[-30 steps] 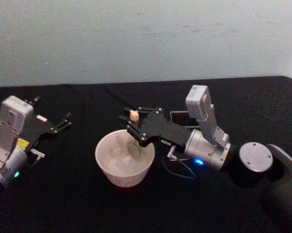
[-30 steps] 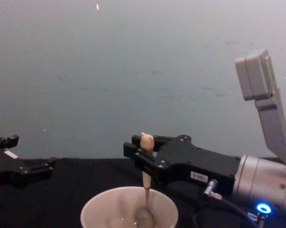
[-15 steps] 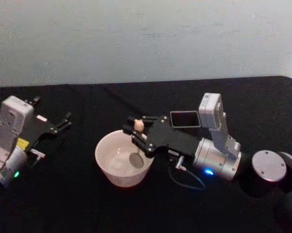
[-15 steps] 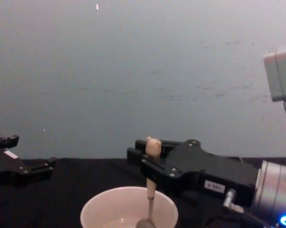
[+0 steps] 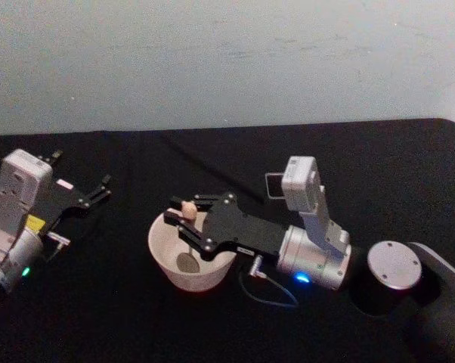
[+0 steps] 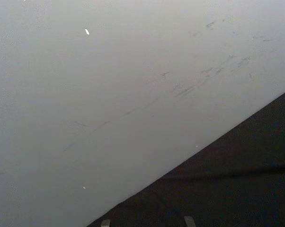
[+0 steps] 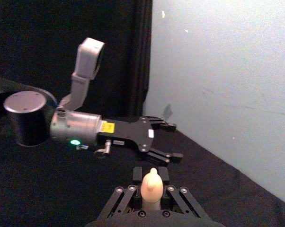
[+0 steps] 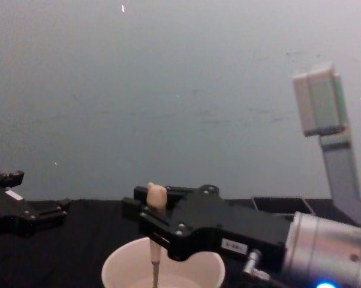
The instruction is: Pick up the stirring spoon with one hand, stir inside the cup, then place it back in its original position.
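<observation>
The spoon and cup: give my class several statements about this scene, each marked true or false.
1. The right end effector grips the spoon. True.
2. The spoon's bowl is down inside the cup. True.
3. The left end effector touches the cup. False: it sits open, apart from the cup, off to its left.
4. The spoon stands in the holder. False: the holder stands behind the right arm, without the spoon.
</observation>
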